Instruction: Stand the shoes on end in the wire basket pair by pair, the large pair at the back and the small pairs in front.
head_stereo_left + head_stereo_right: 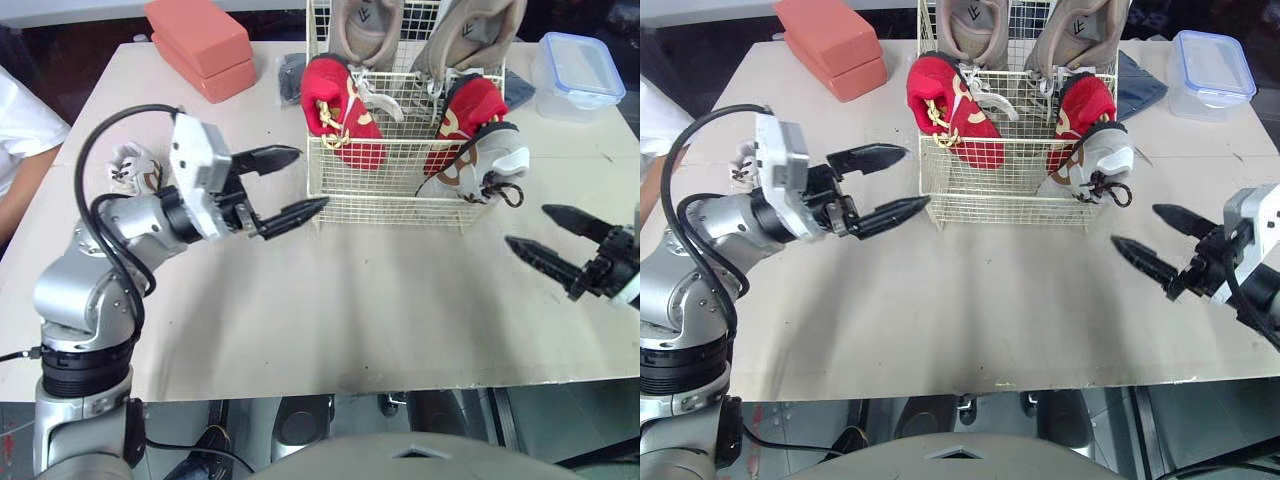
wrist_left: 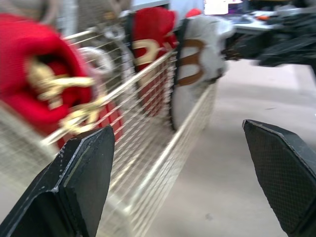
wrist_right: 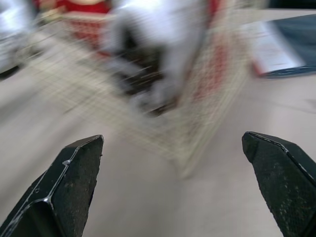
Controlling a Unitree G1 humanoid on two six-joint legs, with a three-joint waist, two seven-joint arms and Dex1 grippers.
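The wire basket [image 1: 385,205] stands at the upper centre of the bench [image 1: 330,300]. Two tan shoes [image 1: 365,30] stand on end at its back, and two red shoes [image 1: 335,105] in front. A white shoe [image 1: 495,160] leans at its right front corner. The left pincer [image 1: 312,178] hovers released just left of the basket. The right pincer [image 1: 527,225], also released, hangs at lower right. A small white shoe [image 1: 130,165] lies at mid-left.

Beige table [image 1: 330,310] above grey tiled floor [image 1: 520,420]
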